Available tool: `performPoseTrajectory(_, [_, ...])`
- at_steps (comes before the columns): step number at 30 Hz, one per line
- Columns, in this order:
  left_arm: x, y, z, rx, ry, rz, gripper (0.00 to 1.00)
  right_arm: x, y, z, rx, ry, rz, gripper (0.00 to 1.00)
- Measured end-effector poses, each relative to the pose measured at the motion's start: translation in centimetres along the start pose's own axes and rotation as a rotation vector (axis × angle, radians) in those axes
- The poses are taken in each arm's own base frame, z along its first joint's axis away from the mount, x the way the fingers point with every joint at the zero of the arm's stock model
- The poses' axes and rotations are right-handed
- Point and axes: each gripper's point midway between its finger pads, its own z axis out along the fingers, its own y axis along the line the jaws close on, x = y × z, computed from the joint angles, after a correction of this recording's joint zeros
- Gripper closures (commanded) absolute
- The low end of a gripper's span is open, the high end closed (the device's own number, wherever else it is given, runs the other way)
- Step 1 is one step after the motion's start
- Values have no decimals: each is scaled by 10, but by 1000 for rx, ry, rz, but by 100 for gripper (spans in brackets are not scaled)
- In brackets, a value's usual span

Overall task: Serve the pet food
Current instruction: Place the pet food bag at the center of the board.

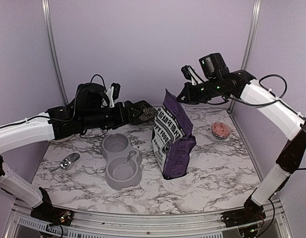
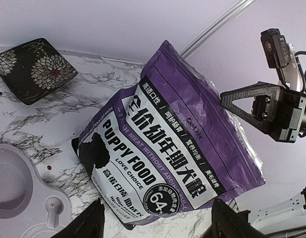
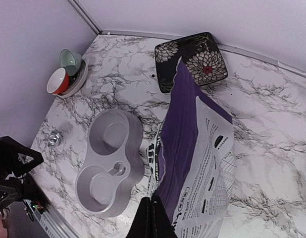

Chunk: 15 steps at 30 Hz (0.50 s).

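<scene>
Right gripper [image 3: 152, 203] clenched at bag [image 3: 192, 148] top edge, hold unclear; my pull may tip bag onto grey double bowl [image 3: 109, 161].

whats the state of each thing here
purple-and-white puppy food bag: upright, top open
grey plastic double bowl: both wells empty
shiny metal scoop: lying flat, unheld
black floral square dish: empty
left hand: open, empty
right hand: shut on the bag's edge

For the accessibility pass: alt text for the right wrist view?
Purple-and-white puppy food bag stands upright on a marble table, the shut right gripper at its top edge. Beside it an empty grey double bowl; a floral dish beyond.
</scene>
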Motion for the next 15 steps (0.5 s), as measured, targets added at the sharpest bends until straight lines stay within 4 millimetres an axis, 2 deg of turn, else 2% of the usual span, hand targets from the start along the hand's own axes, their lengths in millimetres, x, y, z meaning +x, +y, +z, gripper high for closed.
performPoseTrajectory(5, [1,-7,2,16,-2,0,25,3,3,2,-120,-35,83,100])
performPoseTrajectory(12, [-4,-31,14,83,-14,-35,26,6,-9,-7,-293,-91,253,99])
performPoseTrajectory(15, [-6,-42,24,110,-13,-53,27,7,-8,-8,-336,-92,281,83])
